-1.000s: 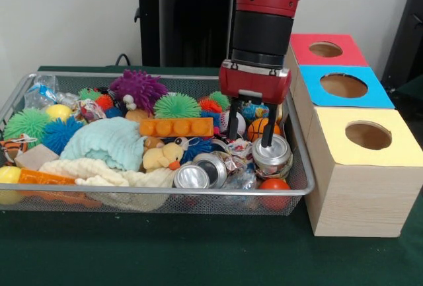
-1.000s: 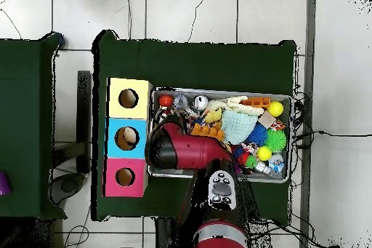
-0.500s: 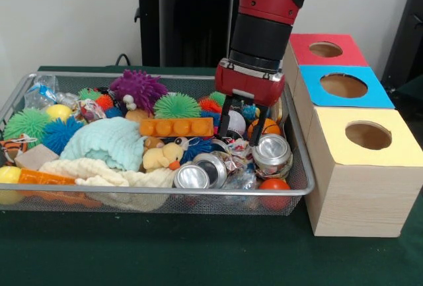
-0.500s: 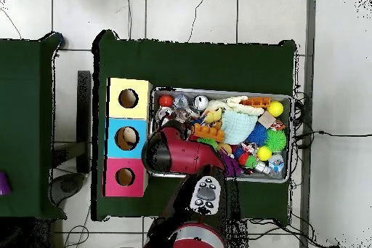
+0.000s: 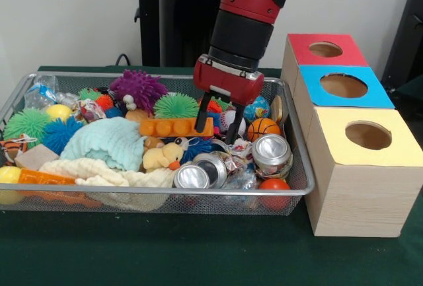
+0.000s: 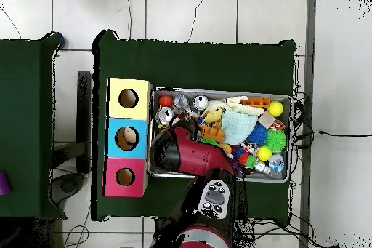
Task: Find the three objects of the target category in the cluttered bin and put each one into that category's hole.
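The gripper (image 5: 218,117) has swung away from the boxes, off the upright silver can (image 5: 271,150) it hovered over a second ago. Now it hangs above the orange block (image 5: 176,127), its fingers (image 5: 201,106) spread apart with nothing between them. That can stays in the wire bin (image 5: 299,185), two more cans (image 5: 192,176) lying beside it, none yet in the yellow box (image 5: 365,167)

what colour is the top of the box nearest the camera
Yellow: the box top with its round hole shows best in the front view.
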### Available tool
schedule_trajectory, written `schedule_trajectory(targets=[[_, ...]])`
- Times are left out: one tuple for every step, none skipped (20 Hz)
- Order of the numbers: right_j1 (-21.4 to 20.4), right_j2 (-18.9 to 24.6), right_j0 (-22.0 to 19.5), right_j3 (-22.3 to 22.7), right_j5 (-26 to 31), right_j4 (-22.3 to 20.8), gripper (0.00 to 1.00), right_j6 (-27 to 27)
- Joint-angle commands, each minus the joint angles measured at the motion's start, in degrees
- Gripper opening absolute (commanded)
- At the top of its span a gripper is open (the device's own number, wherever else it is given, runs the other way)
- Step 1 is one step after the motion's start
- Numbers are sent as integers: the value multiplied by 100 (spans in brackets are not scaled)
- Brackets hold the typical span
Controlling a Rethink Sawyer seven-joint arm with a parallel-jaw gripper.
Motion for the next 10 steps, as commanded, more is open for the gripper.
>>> schedule_trajectory(targets=[[465, 106, -108, -84, -133, 436, 100, 1153], [506, 125, -113, -116, -161, 453, 100, 1146], [550, 221, -182, -142, -203, 444, 100, 1122], [575, 271, -215, -148, -237, 443, 100, 1111], [644, 364, -274, -149, -326, 436, 100, 1109], [680, 388, -280, -143, -385, 450, 100, 1122], [703, 433, -295, -77, -522, 436, 100, 1164], [731, 450, -290, -65, -576, 452, 100, 1183], [724, 508, -317, -35, -606, 455, 100, 1200], [740, 514, -303, -31, -640, 473, 100, 1213]])
